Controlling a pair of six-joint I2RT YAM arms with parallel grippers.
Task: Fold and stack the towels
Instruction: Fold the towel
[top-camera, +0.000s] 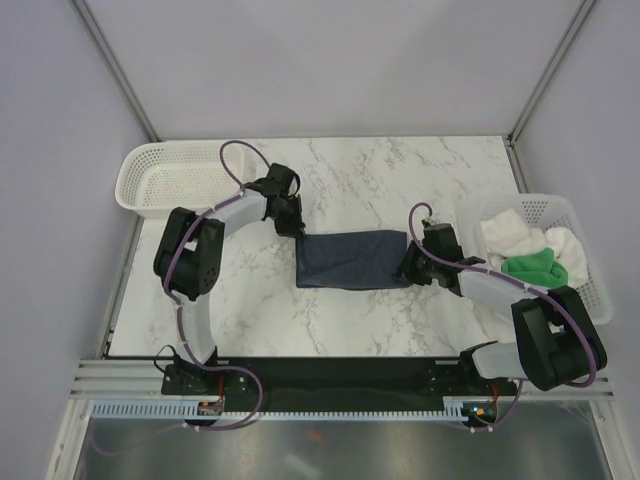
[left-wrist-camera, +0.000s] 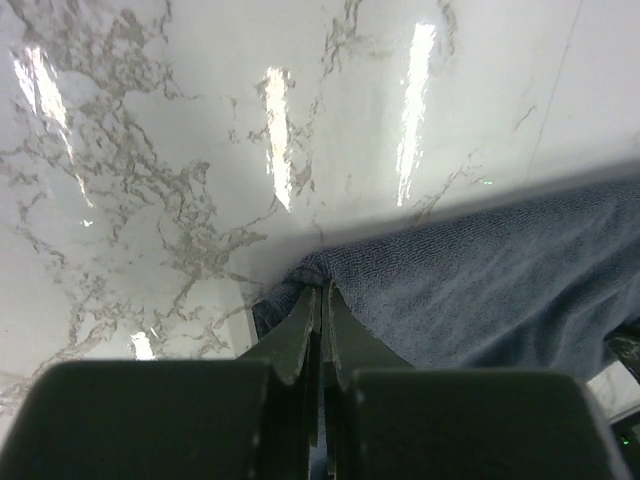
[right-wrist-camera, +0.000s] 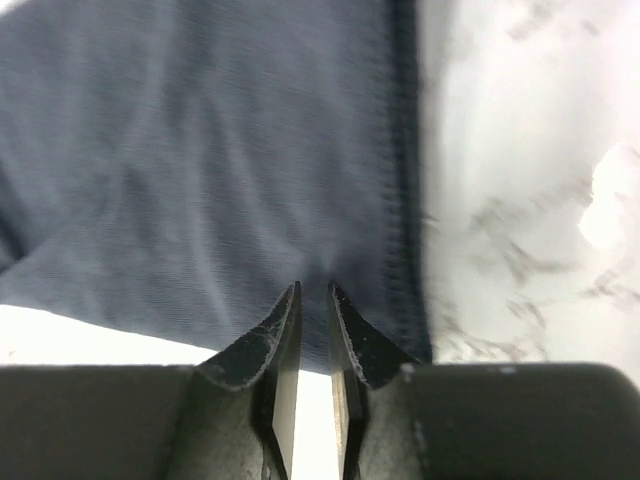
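A dark navy towel (top-camera: 350, 258) lies as a flat rectangle in the middle of the marble table. My left gripper (top-camera: 293, 228) is at its far left corner. In the left wrist view the left gripper (left-wrist-camera: 323, 288) is shut, with that corner of the navy towel (left-wrist-camera: 500, 280) pinched at the tips. My right gripper (top-camera: 408, 268) is at the towel's near right edge. In the right wrist view the right gripper (right-wrist-camera: 313, 285) stands nearly together, with the navy towel (right-wrist-camera: 200, 150) edge between the tips. A green towel (top-camera: 533, 264) and a white towel (top-camera: 505, 232) lie bunched in the right basket.
A white mesh basket (top-camera: 140, 170) stands at the far left of the table with nothing showing in it. The other white mesh basket (top-camera: 592, 275) sits at the right edge. Grey walls and metal posts close the table's back and sides.
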